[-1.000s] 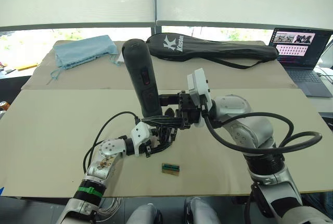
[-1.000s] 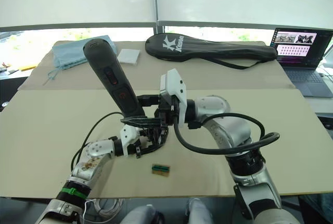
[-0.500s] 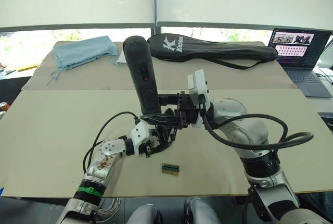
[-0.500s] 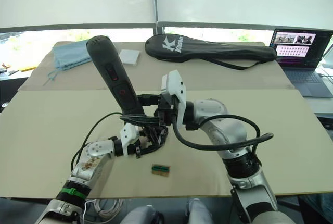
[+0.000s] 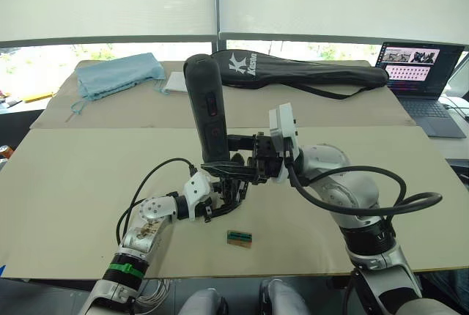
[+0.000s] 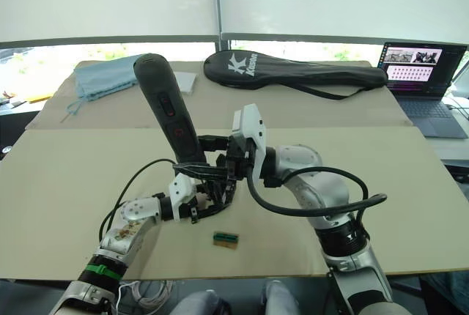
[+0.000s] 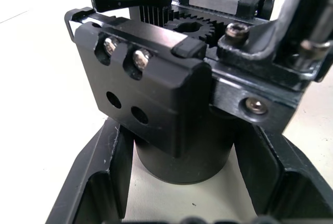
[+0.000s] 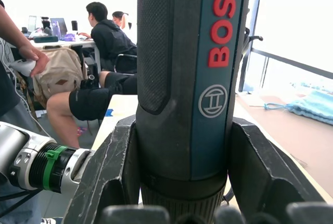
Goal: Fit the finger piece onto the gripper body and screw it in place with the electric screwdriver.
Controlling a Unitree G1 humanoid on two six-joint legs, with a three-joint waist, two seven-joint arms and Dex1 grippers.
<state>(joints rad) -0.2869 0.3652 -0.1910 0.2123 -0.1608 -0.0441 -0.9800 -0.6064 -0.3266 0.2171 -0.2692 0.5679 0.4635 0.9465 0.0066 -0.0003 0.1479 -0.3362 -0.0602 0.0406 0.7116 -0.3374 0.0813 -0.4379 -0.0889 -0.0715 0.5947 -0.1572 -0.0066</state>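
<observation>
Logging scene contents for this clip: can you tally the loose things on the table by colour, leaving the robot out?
Black: 3: thick black cylindrical electric screwdriver, chunky black gripper body, long black racket bag
Blue: 1: crumpled light blue cloth
White: 1: small flat white square pad
Green-and-tan: 1: small rectangular box
Dark grey: 1: open laptop
Total: 7

Silver-white arms, black cables, green band on left wrist

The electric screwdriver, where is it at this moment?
The electric screwdriver stands nearly upright at the table's middle, clamped in the right pincer, its tip down by the gripper body that the left pincer holds.
</observation>
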